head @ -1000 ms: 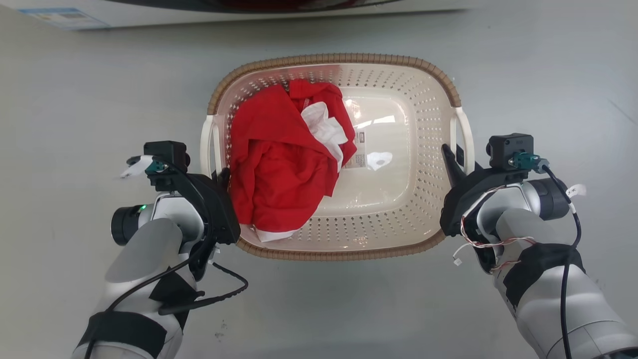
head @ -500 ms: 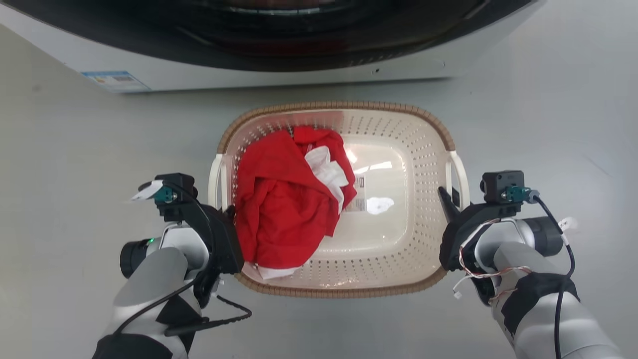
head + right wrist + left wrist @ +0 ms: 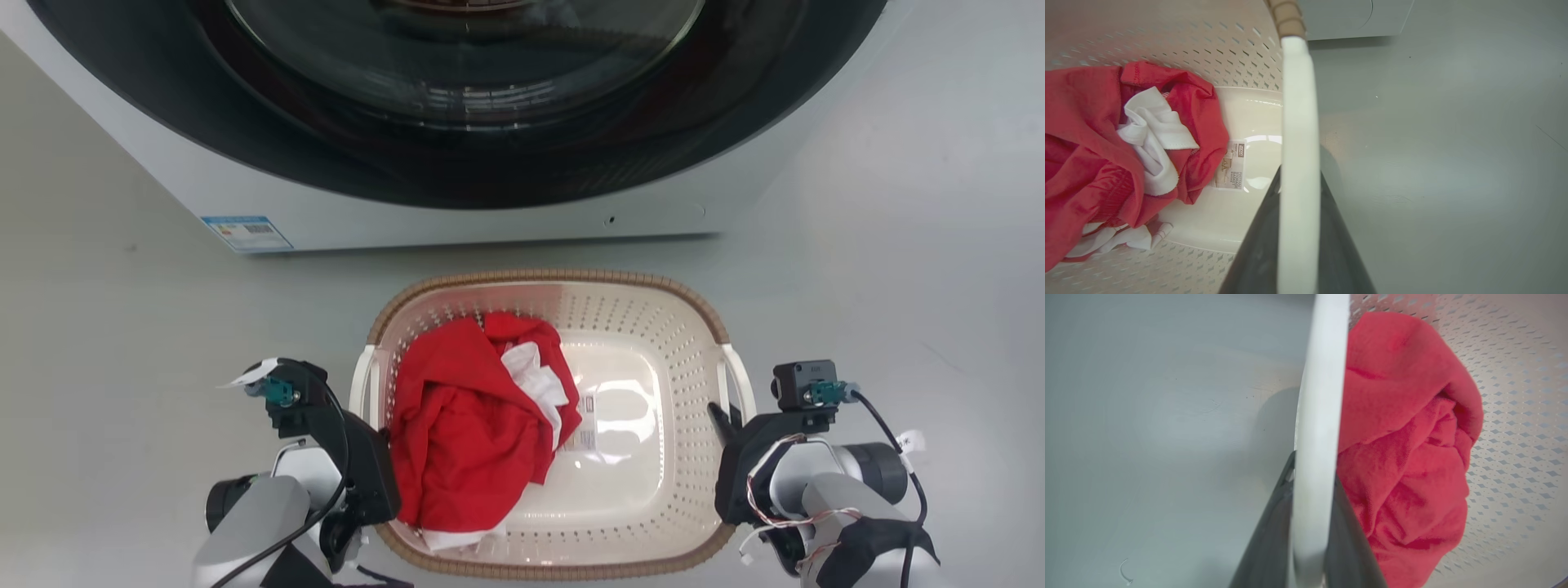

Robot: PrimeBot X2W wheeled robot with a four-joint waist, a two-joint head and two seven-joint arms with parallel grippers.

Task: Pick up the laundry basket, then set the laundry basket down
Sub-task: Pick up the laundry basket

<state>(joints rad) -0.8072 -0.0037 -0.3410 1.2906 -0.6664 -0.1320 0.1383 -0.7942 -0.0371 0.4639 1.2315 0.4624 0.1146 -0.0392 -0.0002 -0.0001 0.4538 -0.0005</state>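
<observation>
1. Before the white washing machine (image 3: 457, 224), over the grey floor (image 3: 122, 351), we see the laundry basket (image 3: 653, 322) held upright. Its brown rim is close to the machine's front but apart from it.
2. We cannot tell whether its base rests on the floor or hangs just above it.
3. Our left pincer (image 3: 1312, 469) is clamped on the basket's left handle (image 3: 1318, 384), with one dark finger pressed against each side of the white bar.
4. Our right pincer (image 3: 1300, 171) grips the right handle (image 3: 1298, 106) the same way, a finger tight on either side.
5. Inside the basket, a crumpled red garment (image 3: 457, 433) is heaped in the left half, against the perforated left wall.
6. A white garment (image 3: 535, 380) is tucked into the red folds, and more white cloth shows under the heap by the near rim.
7. On the right half the smooth base is glossy with reflections, and a small label (image 3: 1231, 165) lies just beside the red cloth.
</observation>
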